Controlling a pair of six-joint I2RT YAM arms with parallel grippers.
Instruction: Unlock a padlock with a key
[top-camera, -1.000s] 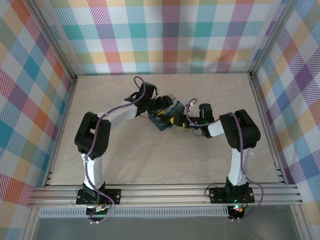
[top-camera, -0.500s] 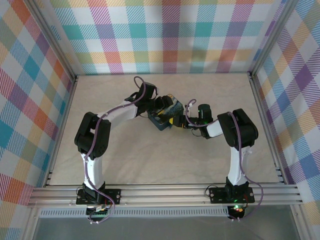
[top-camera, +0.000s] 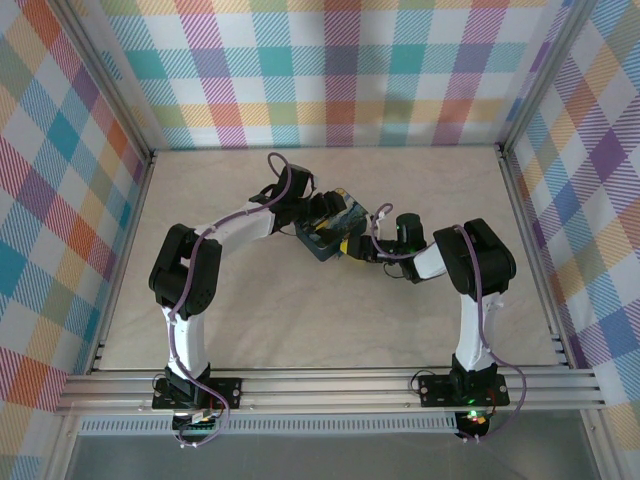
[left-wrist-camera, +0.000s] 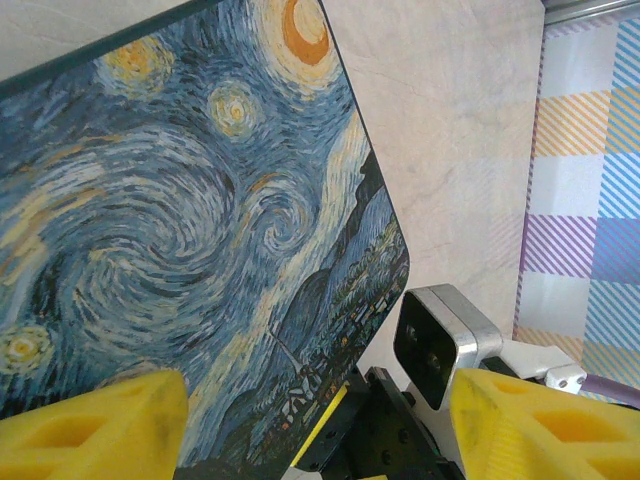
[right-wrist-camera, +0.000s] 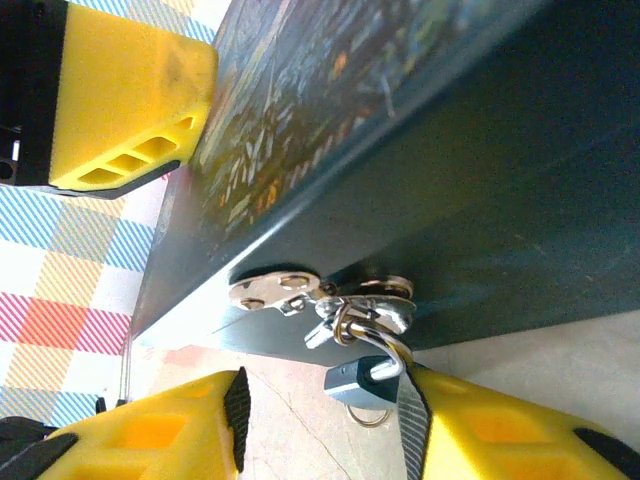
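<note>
Padlock (right-wrist-camera: 350, 381) hanging on hasp (right-wrist-camera: 272, 290), box (right-wrist-camera: 480, 200) shut

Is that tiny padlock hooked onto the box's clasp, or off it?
Hooked on: the padlock hangs by its silver loop from the metal clasp on the box's side. Whether it is locked, I cannot tell.

this is a robotics lab cell, a purpose-built test enclosure rather than a home or a shop. a frame of bare aluminium extrusion (top-camera: 330, 385) boxes in a plain beige tabletop (top-camera: 320, 320), and bright plaid cloth walls (top-camera: 340, 70) close it on three sides like a backdrop. two white and black robot arms, the left arm (top-camera: 185, 335) and the right arm (top-camera: 470, 340), are bolted to the rail at the near edge. purple cables (top-camera: 280, 160) run along them, a green status light (top-camera: 470, 413) glows at one base, and a small camera (left-wrist-camera: 440, 345) sits on a wrist.
</note>
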